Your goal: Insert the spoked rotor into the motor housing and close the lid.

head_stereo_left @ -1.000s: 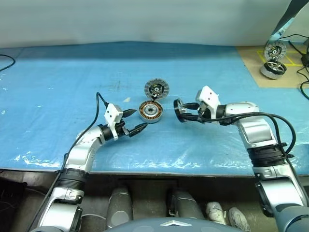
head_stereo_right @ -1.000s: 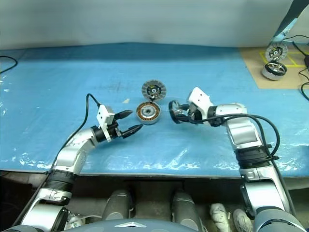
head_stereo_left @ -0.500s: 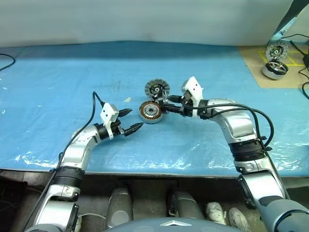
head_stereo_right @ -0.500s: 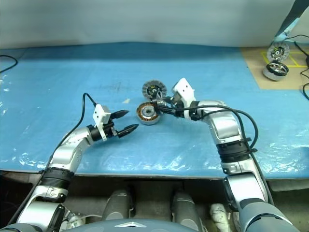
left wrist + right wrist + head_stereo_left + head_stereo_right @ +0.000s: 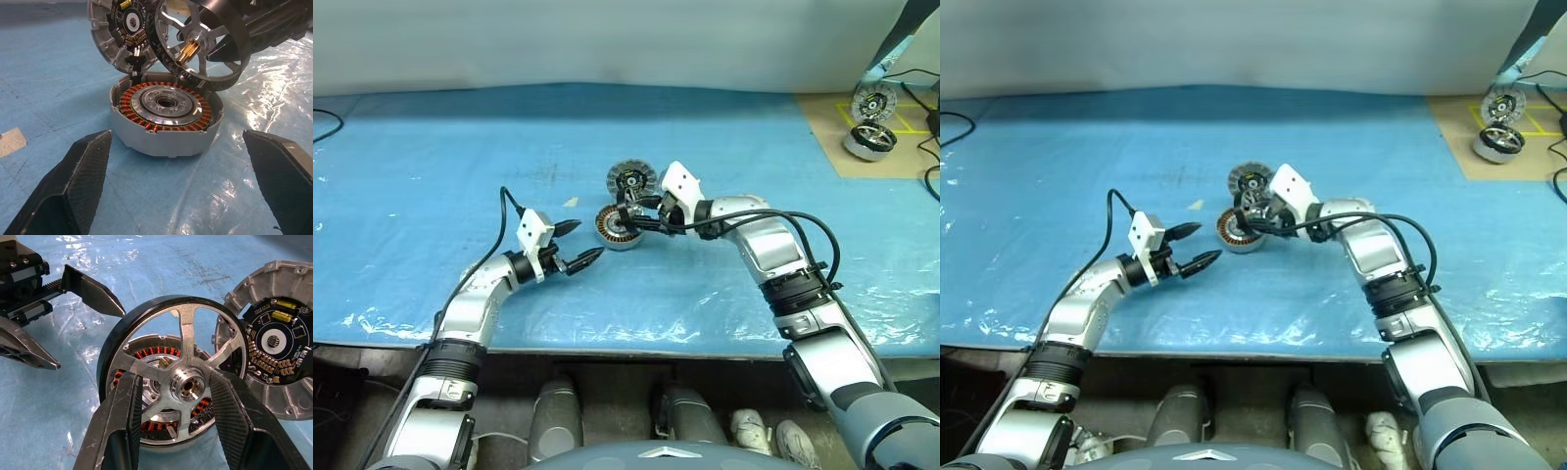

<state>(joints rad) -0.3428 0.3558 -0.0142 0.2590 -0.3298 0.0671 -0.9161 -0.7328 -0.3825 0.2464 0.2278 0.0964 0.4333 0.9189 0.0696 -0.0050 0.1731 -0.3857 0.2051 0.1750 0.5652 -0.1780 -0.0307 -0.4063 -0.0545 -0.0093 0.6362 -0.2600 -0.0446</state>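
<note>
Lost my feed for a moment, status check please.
Right gripper shut on spoked rotor, tilted just above motor housing. Left gripper open, beside housing. Lid open; nothing in the way.

Legible text, labels, brands, numbers: none that I can read from my station. The circuit board inside the lid (image 5: 274, 345) carries components with markings too small to make out. Yellow lines are marked on the brown board (image 5: 891, 122) at the far right; no characters are readable there.
</note>
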